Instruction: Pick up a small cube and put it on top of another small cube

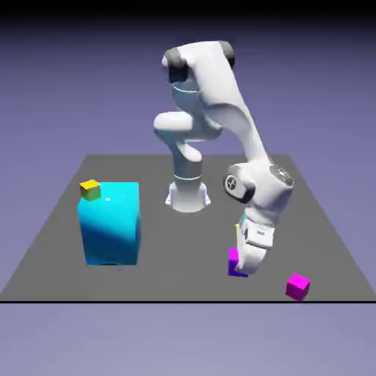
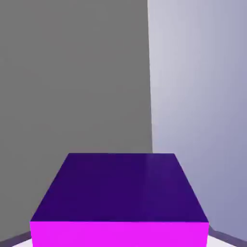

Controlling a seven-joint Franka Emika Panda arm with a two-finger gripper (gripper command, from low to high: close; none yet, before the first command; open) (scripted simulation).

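Small cube (image 1: 233,264), magenta with purple sides: sat upright near the table's (image 1: 169,283) front edge, no long axis evident, dark side facing the camera. Gripper (image 2: 119,236): fingers closed on its opposite sides.

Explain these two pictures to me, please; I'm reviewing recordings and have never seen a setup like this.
The machine is a white robot arm on a dark table, drawn by a simulation. The exterior picture comes from a fixed camera across the table, facing the robot. The hand picture comes from a camera on the robot's hand, looking along its jaws, so its directions don't match the table's.

On the exterior view's left stands a big cyan block with a small yellow cube on top. Near the front edge, to the right, lies a pinker magenta cube.

The jaws are closed on a small magenta cube with dark purple sides. Whether it is off the table is hard to tell.
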